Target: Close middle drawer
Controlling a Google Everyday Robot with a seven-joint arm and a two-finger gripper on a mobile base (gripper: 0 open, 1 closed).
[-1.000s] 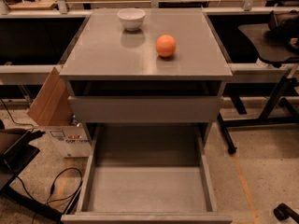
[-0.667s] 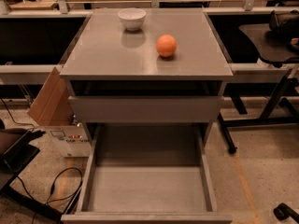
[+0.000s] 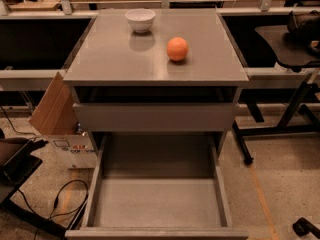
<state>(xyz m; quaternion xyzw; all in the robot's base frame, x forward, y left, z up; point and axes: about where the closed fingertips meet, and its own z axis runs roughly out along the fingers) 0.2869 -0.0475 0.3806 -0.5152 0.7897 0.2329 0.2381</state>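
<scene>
Cardboard box (image 3: pixel 52 111) far left, leaning beside the grey cabinet (image 3: pixel 155 64); black cable (image 3: pixel 62 201) looped on the floor below. Centre: middle drawer (image 3: pixel 157 209) pulled far out toward the camera, nothing visible in the tray. Above, upper drawer (image 3: pixel 155 116) seemingly a touch proud, with a dark gap over the front. On top: white bowl (image 3: pixel 140 20) at the rear, orange (image 3: pixel 177 49) right of it, apart. Right: black stand base (image 3: pixel 280 131) on the floor.

Gripper not in frame; cannot tell open or closed. Step, by judgement: approach, no contact yet. Next: land square on the front panel, push straight back until flush.

Front panel cut off by the bottom edge. Anything under the tray hidden. Dark lump (image 3: pixel 305 226) bottom right, unidentifiable.
</scene>
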